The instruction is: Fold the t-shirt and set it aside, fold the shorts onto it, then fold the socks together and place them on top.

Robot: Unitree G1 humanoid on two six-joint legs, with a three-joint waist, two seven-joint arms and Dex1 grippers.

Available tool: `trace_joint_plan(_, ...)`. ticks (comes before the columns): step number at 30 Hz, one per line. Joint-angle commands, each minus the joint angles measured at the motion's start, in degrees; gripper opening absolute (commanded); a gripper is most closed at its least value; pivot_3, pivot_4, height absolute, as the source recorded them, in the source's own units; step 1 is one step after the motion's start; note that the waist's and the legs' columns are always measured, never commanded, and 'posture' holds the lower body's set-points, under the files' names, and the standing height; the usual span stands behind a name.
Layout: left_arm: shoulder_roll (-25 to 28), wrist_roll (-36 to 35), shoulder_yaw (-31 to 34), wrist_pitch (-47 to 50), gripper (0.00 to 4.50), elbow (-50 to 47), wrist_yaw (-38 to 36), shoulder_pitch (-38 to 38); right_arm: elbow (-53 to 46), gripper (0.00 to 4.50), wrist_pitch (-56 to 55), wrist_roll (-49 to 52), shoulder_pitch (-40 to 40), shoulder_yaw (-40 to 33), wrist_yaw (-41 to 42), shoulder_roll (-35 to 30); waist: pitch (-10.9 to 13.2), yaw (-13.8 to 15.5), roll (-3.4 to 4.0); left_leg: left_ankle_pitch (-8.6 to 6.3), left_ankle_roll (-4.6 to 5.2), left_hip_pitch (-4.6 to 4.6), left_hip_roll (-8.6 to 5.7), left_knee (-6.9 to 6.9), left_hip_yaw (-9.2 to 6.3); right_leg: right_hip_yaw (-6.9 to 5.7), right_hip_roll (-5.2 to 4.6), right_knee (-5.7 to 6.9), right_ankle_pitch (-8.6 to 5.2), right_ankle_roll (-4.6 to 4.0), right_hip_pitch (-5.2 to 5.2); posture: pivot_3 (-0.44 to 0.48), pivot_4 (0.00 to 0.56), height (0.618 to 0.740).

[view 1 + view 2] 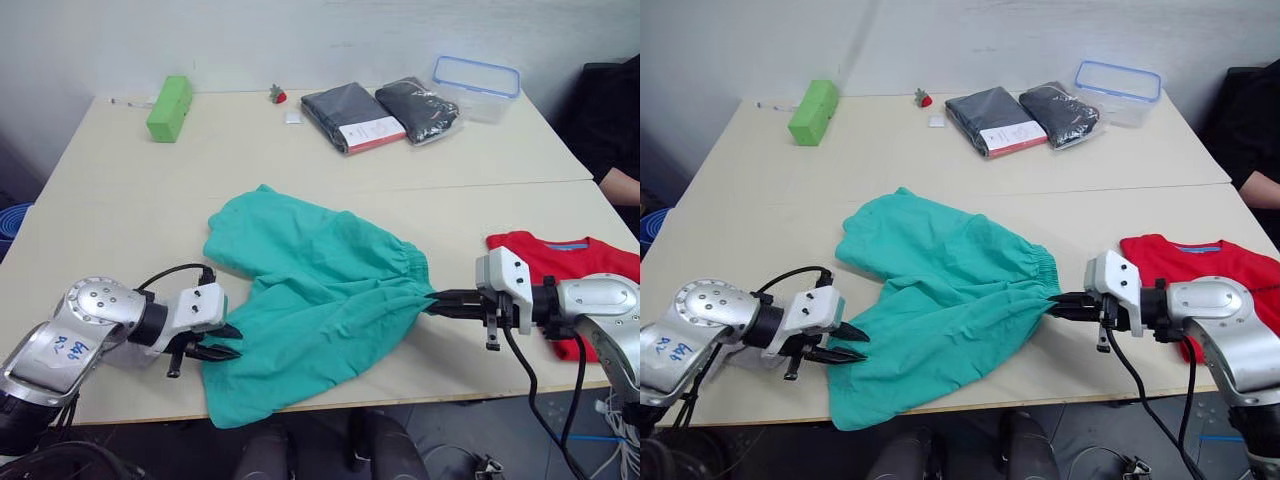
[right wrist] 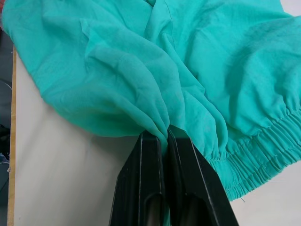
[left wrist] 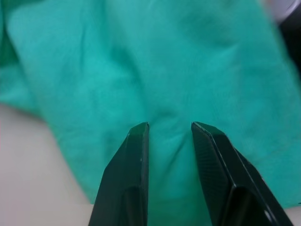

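Pale table (image 1: 120, 200) carries the teal shorts (image 1: 310, 290) spread at its near edge. Right gripper (image 1: 440, 303) pinches the waistband; left gripper (image 1: 222, 341) gapes at the leg hem. Soft, limp cloth probably needs edge holds.

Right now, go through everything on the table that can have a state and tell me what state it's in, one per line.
shorts: spread out, unfolded, pinched at the waistband.
t-shirt: lying flat near the table's right edge.
Right end effector: shut on the shorts.
Left end effector: open, at the edge of the shorts.
Plastic container: lid on.
Packaged garments: folded, in their wrapping.
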Motion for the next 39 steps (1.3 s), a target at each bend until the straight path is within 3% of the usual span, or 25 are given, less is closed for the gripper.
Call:
trace_joint_plan(1,-0.7,2.0,-0.7,-3.6,2.38,1.0,0.7,-1.0,-1.8,0.0,0.2,1.0,-0.3,-0.9,-0.3,0.4,0.0,0.1,0.0,0.0,0.0,-0.02,0.02,0.0,0.0,0.01,-0.01,0.04,0.0,0.0,0.0,0.0,0.15,0.74)
trace_joint_plan(6,-1.0,2.3,-0.9,-4.3,3.84,0.4,0.5,-0.7,-2.7,0.0,0.9,1.5,0.8,-1.7,-0.6,0.2,0.0,0.2,0.0,0.0,0.01,-0.01,0.02,0.0,0.0,0.01,-0.04,0.05,0.0,0.0,0.0,0.0,0.15,0.74)
trace_joint_plan(11,-1.2,7.0,-3.4,-7.3,3.84,1.4,2.1,-0.2,-3.1,0.0,1.6,1.9,0.6,-1.8,-1.1,0.2,0.0,0.3,0.01,0.0,0.01,0.01,0.01,0.0,0.0,0.01,-0.03,0.02,0.0,0.0,0.0,0.0,0.15,0.74)
trace_joint_plan(17,-4.5,14.3,-6.2,-14.6,2.03,9.6,7.0,-4.1,-3.4,0.0,2.2,2.5,0.2,-1.9,-1.6,0.2,-0.2,0.7,0.38,0.07,0.13,0.07,-0.11,0.0,-0.04,0.0,-0.14,0.02,0.02,0.02,0.09,0.0,0.15,0.74)
trace_joint_plan(24,-8.4,17.9,-6.6,-21.5,0.03,20.1,10.4,-11.4,-3.3,0.0,2.2,2.8,-0.4,-1.6,-1.9,0.3,-0.3,0.6,0.42,0.12,0.16,0.24,-0.15,0.0,-0.04,0.01,-0.2,0.18,0.04,0.05,0.18,0.0,0.15,0.74)
trace_joint_plan(28,-9.5,18.6,-5.8,-23.4,0.03,23.9,12.1,-13.9,-3.0,0.0,2.2,2.7,-0.8,-1.4,-2.1,0.5,-0.3,0.4,0.42,0.12,0.13,0.24,-0.11,-0.01,-0.01,-0.02,-0.17,0.21,0.04,0.05,0.15,0.0,0.15,0.74)
trace_joint_plan(32,-9.7,13.1,-3.7,-19.2,0.03,21.9,7.6,-13.5,-2.8,0.0,2.0,2.4,-0.9,-1.2,-2.2,0.5,-0.3,0.3,0.41,0.12,0.13,0.25,-0.06,-0.02,0.04,-0.06,-0.14,0.2,0.03,0.05,0.14,0.0,0.15,0.74)
trace_joint_plan(39,-5.9,6.4,3.6,-16.1,2.0,14.2,4.4,-10.1,-2.9,0.0,1.5,2.1,-0.8,-0.8,-2.1,0.7,-0.2,0.1,0.31,0.1,0.09,0.05,0.0,-0.02,0.01,-0.06,-0.13,0.29,0.03,0.04,0.01,0.0,0.15,0.74)
